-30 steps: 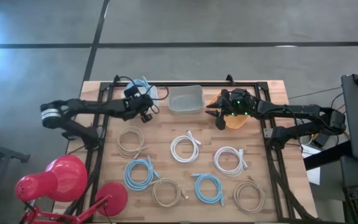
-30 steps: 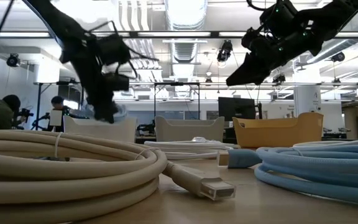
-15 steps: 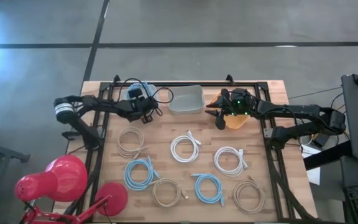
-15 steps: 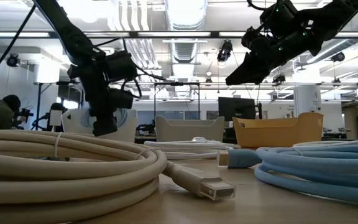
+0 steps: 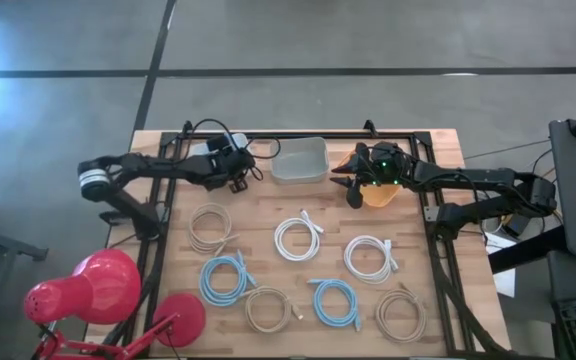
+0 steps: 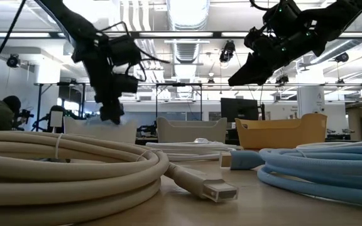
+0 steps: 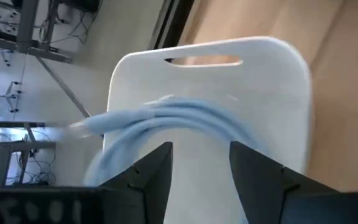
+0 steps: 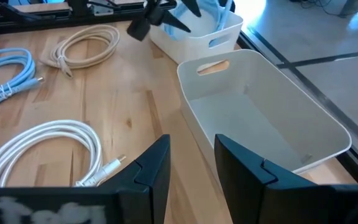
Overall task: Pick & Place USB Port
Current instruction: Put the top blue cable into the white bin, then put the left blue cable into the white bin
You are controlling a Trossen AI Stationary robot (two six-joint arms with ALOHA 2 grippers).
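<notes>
Left wrist view: the left hand (image 7: 197, 171) stands wide above the far-left white bin (image 7: 278, 93), with the blue cable (image 7: 166, 118) lying inside, released. Next call: lift clear and pick another coil. The right hand (image 8: 191, 165), half-open and empty, waits over the orange bin.

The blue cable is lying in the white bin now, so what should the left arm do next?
Probably lift straight up and away. The left gripper is open above the white bin, and the blue cable lies loose inside, so more coils on the table wait.
</notes>
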